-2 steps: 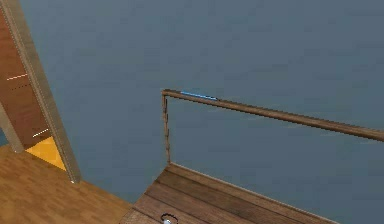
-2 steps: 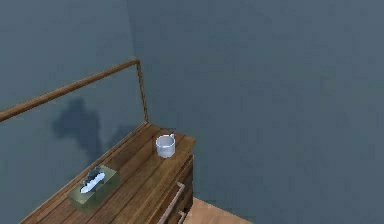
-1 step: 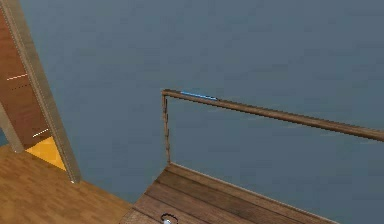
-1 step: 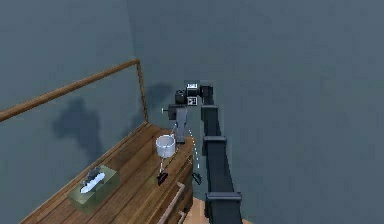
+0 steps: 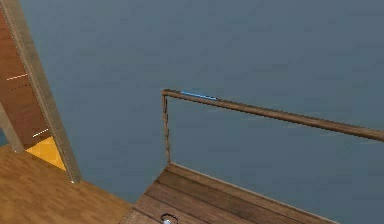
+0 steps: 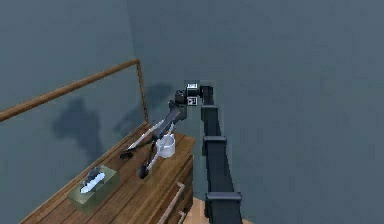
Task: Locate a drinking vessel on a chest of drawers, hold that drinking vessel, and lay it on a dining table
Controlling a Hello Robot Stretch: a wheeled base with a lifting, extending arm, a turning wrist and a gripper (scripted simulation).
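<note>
Because the small pale cylindrical cup (image 6: 166, 147) stands upright on the brown wooden chest of drawers (image 6: 140, 192), right at the dark two-fingered gripper (image 6: 138, 153) in the arm side view, the coming move turns on how these two sit together. The cup lies just toward that view's right of the fingertips, under the gripper's slanting body. I cannot tell whether the fingers are around it, beside it or touching it, nor whether the gripper holds anything at all. The cup's long axis is vertical, while the fingers slant down toward the view's lower left, so they meet it from the side and above. There is only the one dark square-sectioned arm (image 6: 215, 150), so which limb reaches is no question. By count there is one cup, one flat pale-green box (image 6: 95, 184) lying well apart from the cup along the top, and one open wooden rail frame at the blue wall behind. I judge the grasp to be the step in hand, with the carry to a dining table not yet begun.
</note>
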